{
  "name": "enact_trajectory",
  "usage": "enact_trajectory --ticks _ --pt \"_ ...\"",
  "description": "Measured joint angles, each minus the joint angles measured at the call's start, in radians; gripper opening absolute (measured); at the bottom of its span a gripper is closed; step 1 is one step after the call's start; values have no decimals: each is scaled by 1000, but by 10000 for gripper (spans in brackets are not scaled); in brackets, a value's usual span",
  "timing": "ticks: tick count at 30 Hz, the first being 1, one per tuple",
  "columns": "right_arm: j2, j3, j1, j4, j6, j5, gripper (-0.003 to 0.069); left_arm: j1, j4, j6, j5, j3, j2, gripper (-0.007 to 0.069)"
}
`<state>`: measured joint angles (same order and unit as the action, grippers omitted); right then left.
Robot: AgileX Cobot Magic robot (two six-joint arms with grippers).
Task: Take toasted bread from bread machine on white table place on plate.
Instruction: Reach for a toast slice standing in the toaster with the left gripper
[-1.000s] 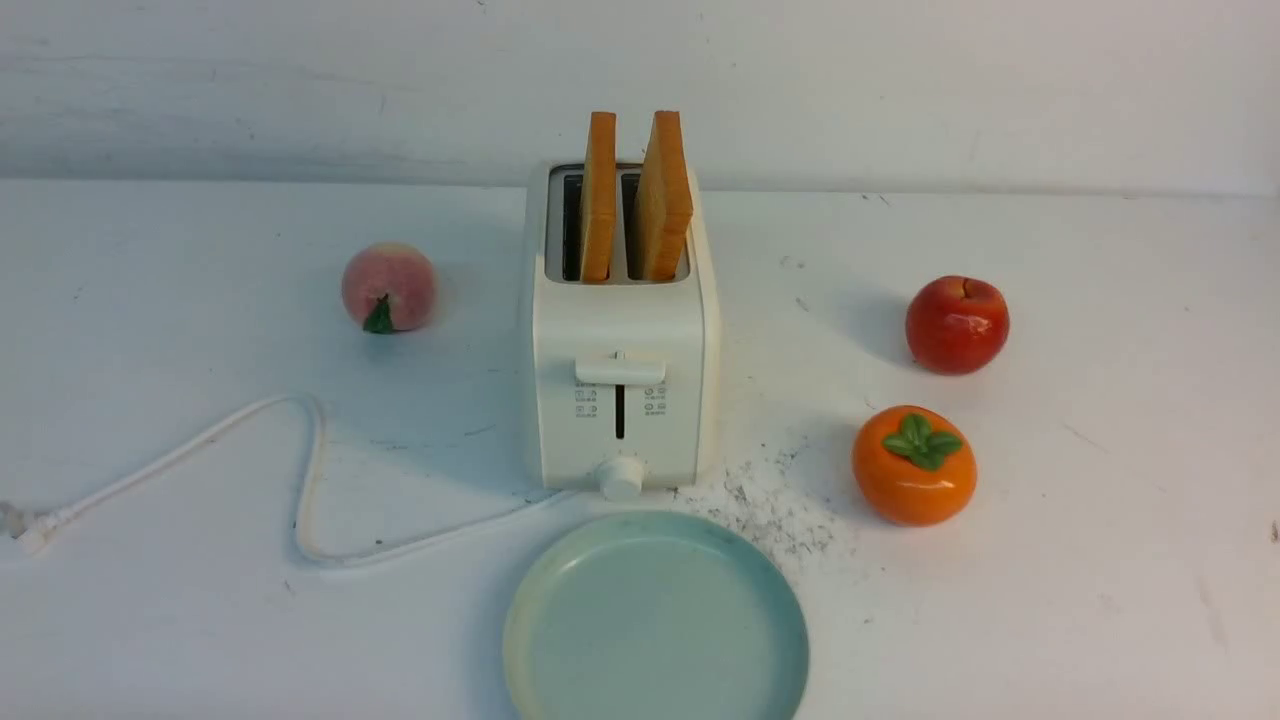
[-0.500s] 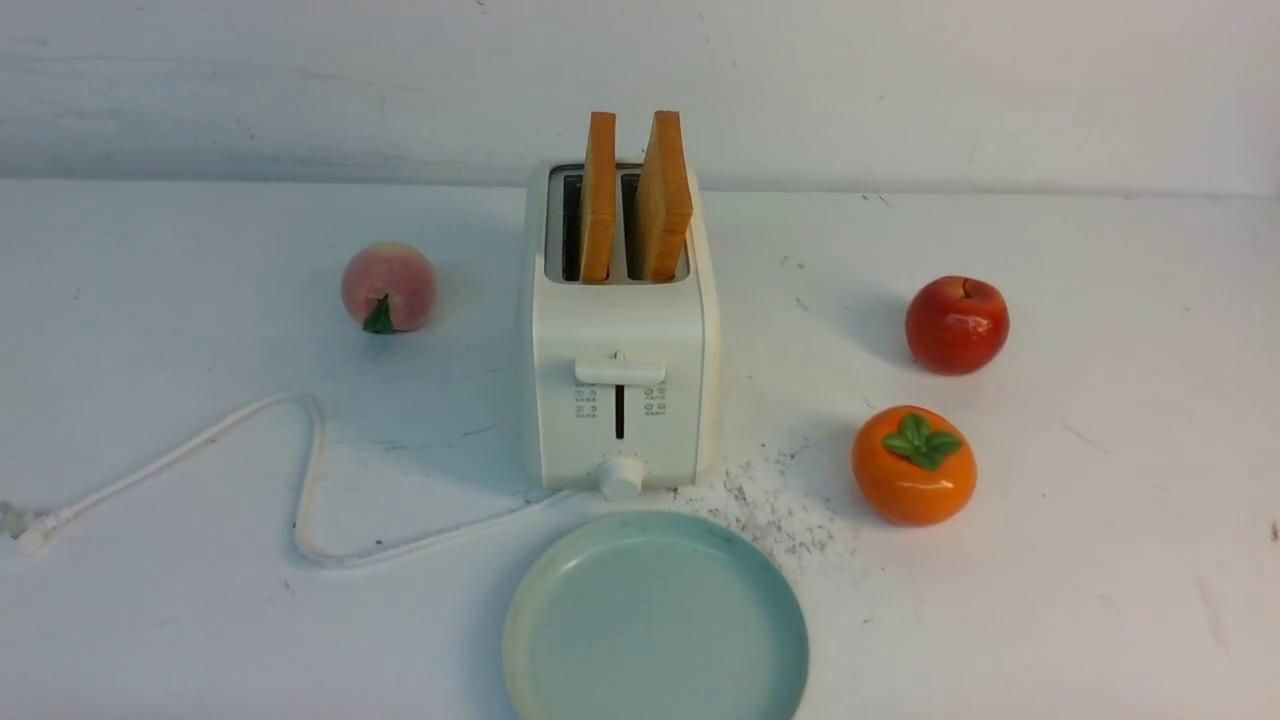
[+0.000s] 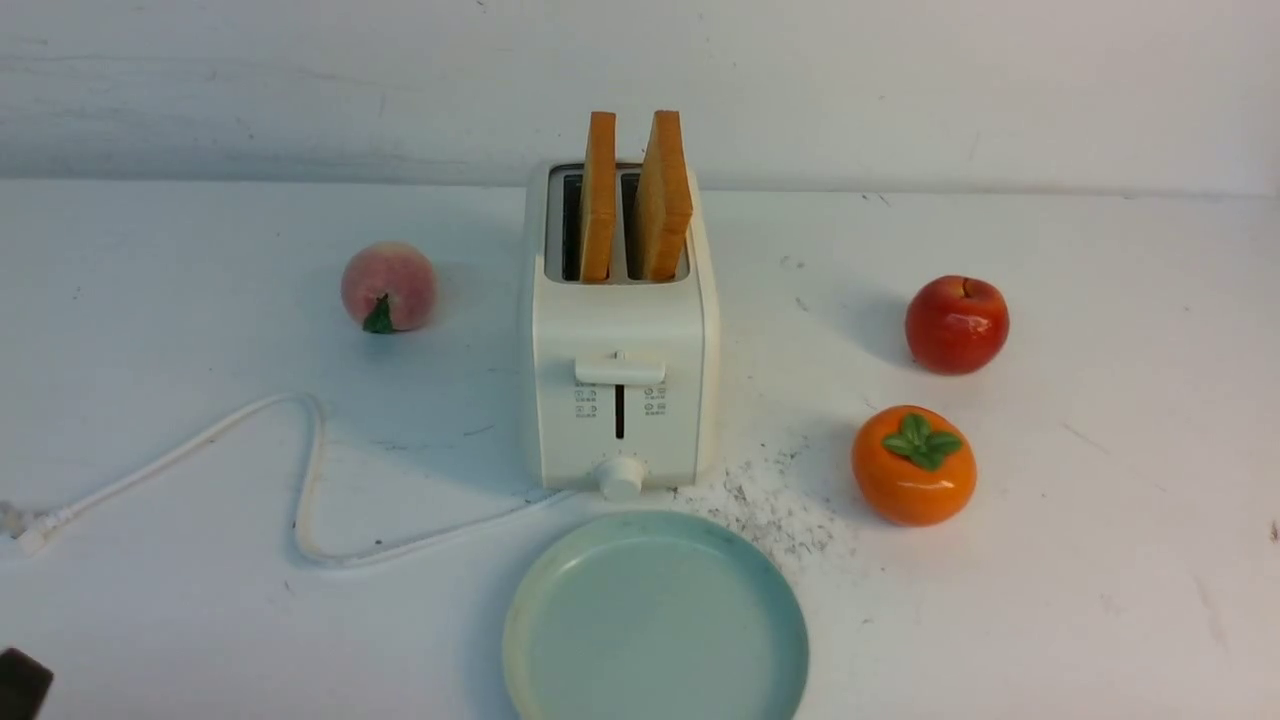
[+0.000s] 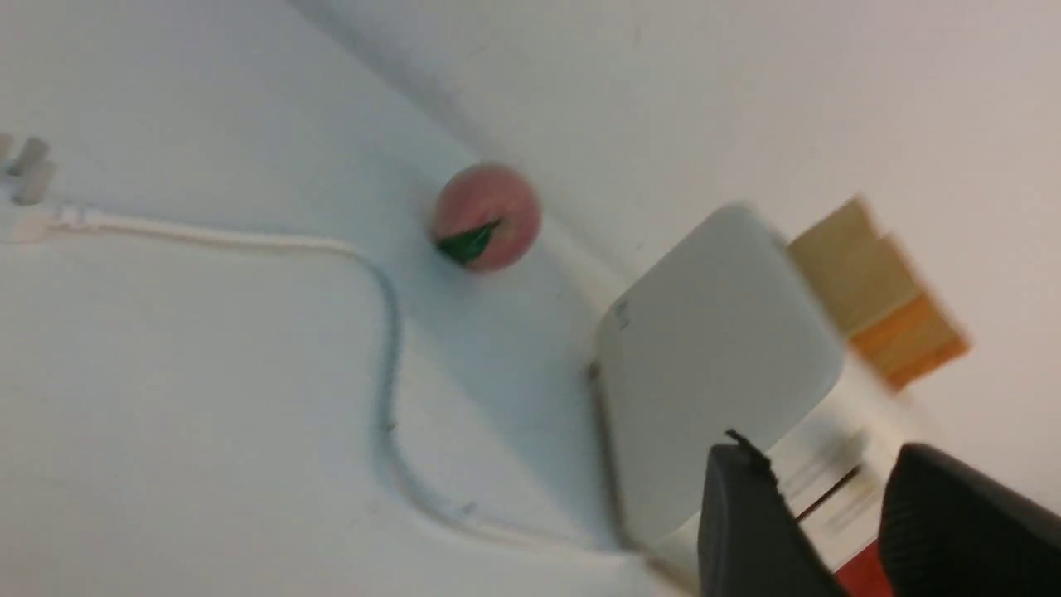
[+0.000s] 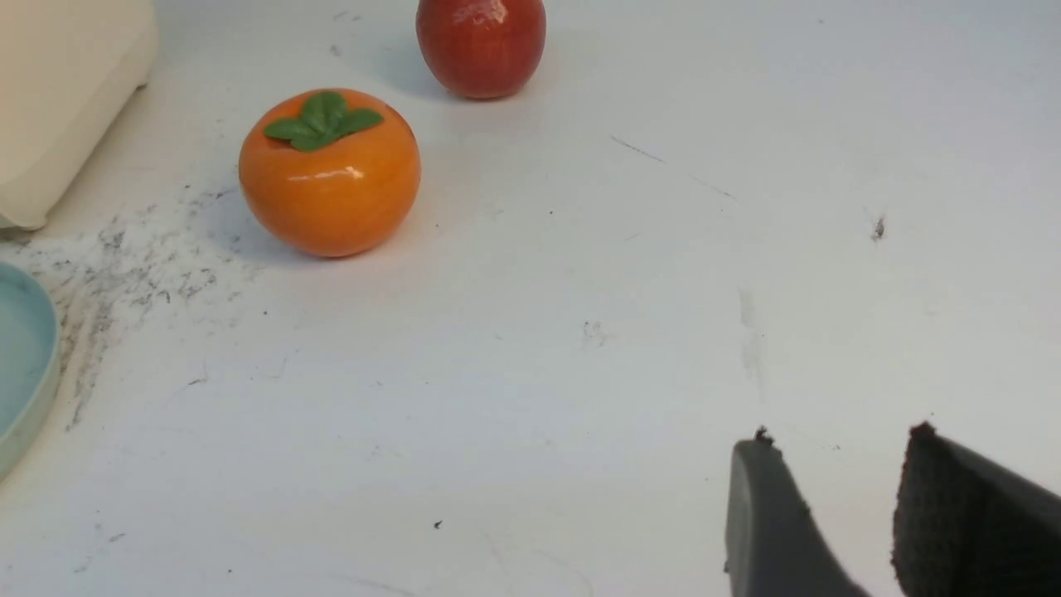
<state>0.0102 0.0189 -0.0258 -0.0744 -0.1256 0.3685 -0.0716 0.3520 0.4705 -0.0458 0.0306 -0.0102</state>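
Your left gripper (image 4: 825,464) stands partly open, a gap between its two dark fingers, and it has hold of nothing. In the front view just a dark bit of it shows, at the near left corner. Your toast (image 3: 660,200) is well apart from that hand, ahead of it and to its right: two slices standing on edge in the toaster (image 3: 620,320), one per slot, their upper parts sticking out above the top. The lever (image 3: 620,372) sits at the upper end of its slit, with the knob (image 3: 622,478) below it.

To that hand's right, you have the plate (image 3: 655,620) on the table (image 3: 1050,620), bare and just in front of the toaster. Ahead of the hand lies the plug (image 3: 35,530), its white cord (image 3: 310,470) winding across to the toaster's base. Farther ahead and somewhat right, you can see the peach (image 3: 390,287), leaf toward you.

Your right gripper (image 5: 841,452) is also partly open, with nothing between its fingers; only its wrist view shows it. Out beyond those fingertips sits the persimmon (image 5: 330,174), and farther from them, the apple (image 5: 481,41). Both fruits are well to your left hand's right, past the toaster.
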Motion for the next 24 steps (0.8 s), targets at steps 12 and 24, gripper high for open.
enact_trajectory --ticks 12,24 --pt "0 6 0 167 -29 -185 240 0 130 120 499 -16 0 97" --pt "0 6 0 299 -72 -619 240 0 -373 182 -270 -702 406 -14"
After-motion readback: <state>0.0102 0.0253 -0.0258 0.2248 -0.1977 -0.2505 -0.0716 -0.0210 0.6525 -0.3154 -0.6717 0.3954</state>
